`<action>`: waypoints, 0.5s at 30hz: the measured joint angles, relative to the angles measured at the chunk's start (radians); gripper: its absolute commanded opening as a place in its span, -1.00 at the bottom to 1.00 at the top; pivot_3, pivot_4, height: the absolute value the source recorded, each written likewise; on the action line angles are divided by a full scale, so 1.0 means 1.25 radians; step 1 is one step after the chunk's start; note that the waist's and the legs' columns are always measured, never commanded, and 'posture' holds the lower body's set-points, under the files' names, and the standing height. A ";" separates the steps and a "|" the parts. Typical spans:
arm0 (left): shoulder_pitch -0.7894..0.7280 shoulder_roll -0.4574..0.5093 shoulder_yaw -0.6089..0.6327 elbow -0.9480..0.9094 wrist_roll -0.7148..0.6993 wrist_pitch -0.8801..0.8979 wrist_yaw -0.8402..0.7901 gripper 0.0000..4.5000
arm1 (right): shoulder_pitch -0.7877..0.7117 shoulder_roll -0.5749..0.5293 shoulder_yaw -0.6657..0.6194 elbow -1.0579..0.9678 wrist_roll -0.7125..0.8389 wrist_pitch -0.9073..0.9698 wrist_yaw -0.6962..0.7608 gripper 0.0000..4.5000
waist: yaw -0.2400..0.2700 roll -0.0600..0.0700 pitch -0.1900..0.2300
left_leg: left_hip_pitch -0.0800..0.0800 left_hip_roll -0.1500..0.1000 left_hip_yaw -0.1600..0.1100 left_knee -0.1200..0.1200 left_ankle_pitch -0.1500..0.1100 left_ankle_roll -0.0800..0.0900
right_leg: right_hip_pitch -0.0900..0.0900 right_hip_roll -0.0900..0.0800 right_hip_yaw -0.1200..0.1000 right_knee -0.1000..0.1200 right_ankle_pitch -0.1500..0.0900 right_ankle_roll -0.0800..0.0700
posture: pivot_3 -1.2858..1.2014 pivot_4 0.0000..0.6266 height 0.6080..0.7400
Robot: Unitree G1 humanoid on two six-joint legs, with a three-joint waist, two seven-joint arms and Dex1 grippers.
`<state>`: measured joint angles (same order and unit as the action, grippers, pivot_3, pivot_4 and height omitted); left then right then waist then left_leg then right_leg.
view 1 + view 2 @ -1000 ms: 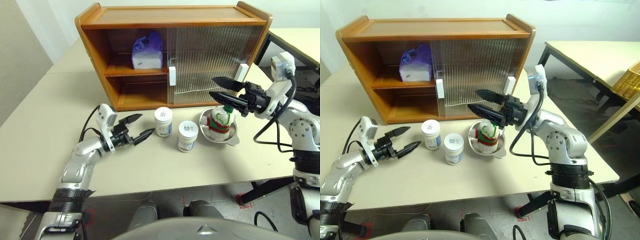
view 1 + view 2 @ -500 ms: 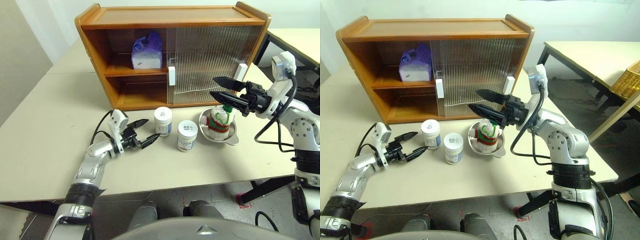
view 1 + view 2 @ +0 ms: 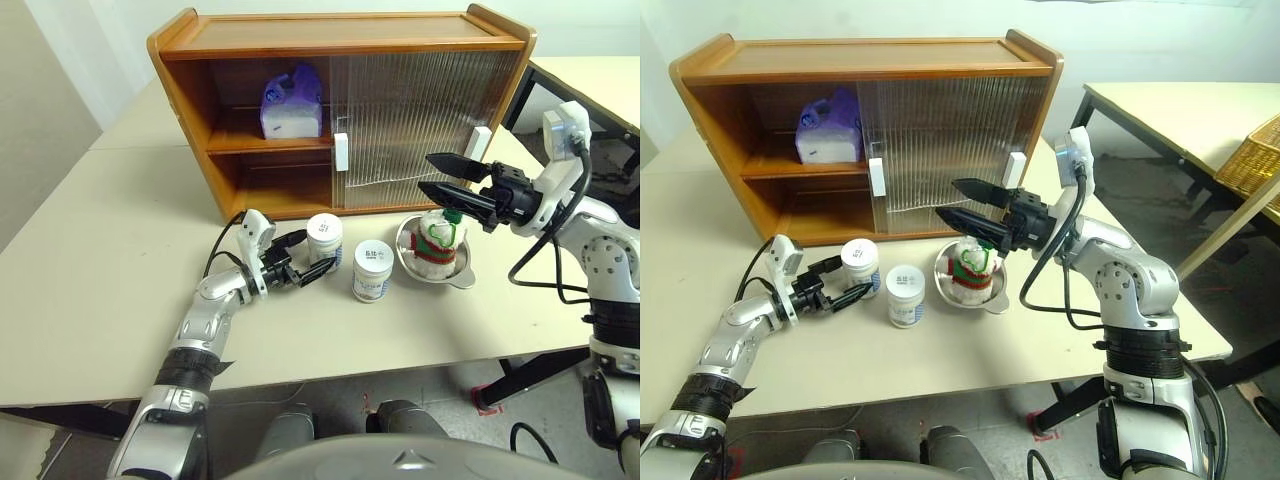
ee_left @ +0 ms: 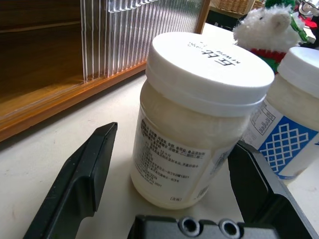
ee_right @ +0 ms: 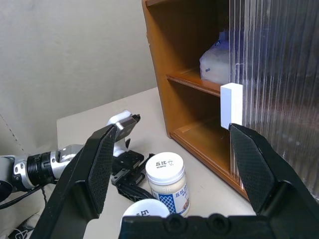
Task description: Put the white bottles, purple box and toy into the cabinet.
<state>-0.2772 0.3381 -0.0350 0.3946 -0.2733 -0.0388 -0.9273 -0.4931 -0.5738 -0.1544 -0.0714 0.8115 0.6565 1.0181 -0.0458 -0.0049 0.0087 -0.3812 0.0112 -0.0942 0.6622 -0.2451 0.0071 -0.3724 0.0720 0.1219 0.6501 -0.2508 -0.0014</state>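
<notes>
The cabinet (image 3: 345,110) stands on the desk (image 3: 90,250) with its left half open, the purple box (image 3: 292,101) already on its upper shelf. The left end effector (image 3: 303,254) straddles the nearer white bottle (image 3: 324,240), wide open, ready to clamp. The right end effector (image 3: 442,174) hangs open and empty above the toy (image 3: 441,236) in its bowl (image 3: 462,272)

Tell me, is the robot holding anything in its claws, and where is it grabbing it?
Nothing is held. The open left gripper straddles a white bottle without squeezing; the open right gripper hovers above the toy.
</notes>
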 measured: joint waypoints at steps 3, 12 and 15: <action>-0.003 -0.002 0.000 0.003 0.001 0.000 0.001 0.39 | 0.000 0.000 0.000 0.000 0.000 0.000 0.000 1.00 | -0.001 0.000 0.000 | 0.000 0.000 0.000 0.000 0.000 0.000 | 0.000 0.000 0.000 0.000 0.000 0.000 | -0.04 -1.00 1.00; -0.004 -0.011 0.018 0.004 -0.005 0.016 0.038 0.35 | 0.000 0.000 0.000 0.000 0.000 0.000 0.000 1.00 | -0.003 0.000 0.000 | 0.000 -0.001 0.000 0.000 0.001 0.001 | 0.000 0.000 0.000 0.000 0.001 0.001 | -0.03 -1.00 1.00; -0.017 -0.018 0.052 0.004 -0.024 0.036 0.076 0.35 | 0.000 0.000 0.000 0.000 0.000 0.000 0.000 1.00 | -0.002 0.000 0.000 | 0.000 -0.001 0.000 0.000 0.001 0.001 | 0.000 0.000 0.000 0.000 0.001 0.001 | -0.03 -1.00 1.00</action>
<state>-0.2984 0.3152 0.0300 0.4000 -0.3033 0.0064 -0.8320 -0.4931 -0.5736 -0.1550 -0.0708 0.8115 0.6559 1.0186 -0.0489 -0.0049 0.0088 -0.3810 0.0102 -0.0943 0.6625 -0.2433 0.0087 -0.3719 0.0723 0.1219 0.6501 -0.2500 0.0000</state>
